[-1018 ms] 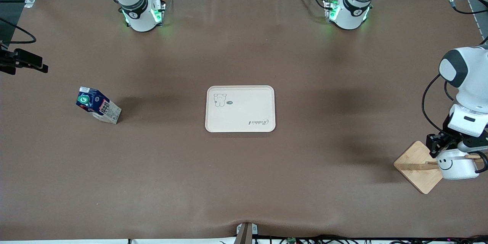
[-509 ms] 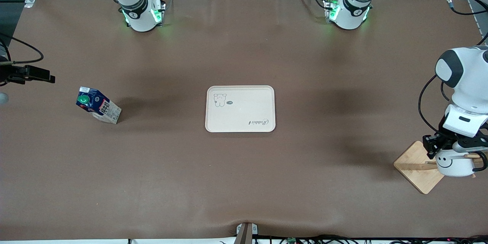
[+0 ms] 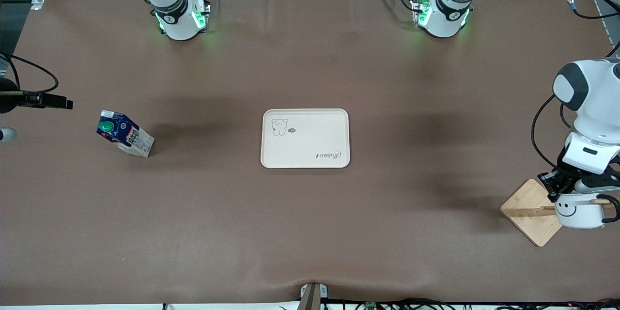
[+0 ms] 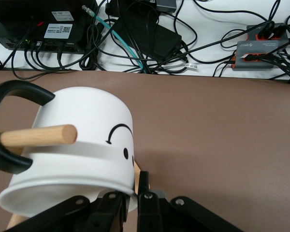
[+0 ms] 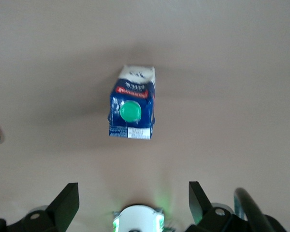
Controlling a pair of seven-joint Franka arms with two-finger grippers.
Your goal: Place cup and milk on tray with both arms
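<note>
Tray (image 3: 305,138): cursive lettering in corner nearer front camera, toward left arm's end, well apart from both pincers; reads upright in front view. Small dark badge beside bear drawing, print too small to read. Milk (image 3: 125,133): print on white side panel and red label, possibly brand name, not legible. Cup (image 3: 579,209): smiley face only, no text.
</note>
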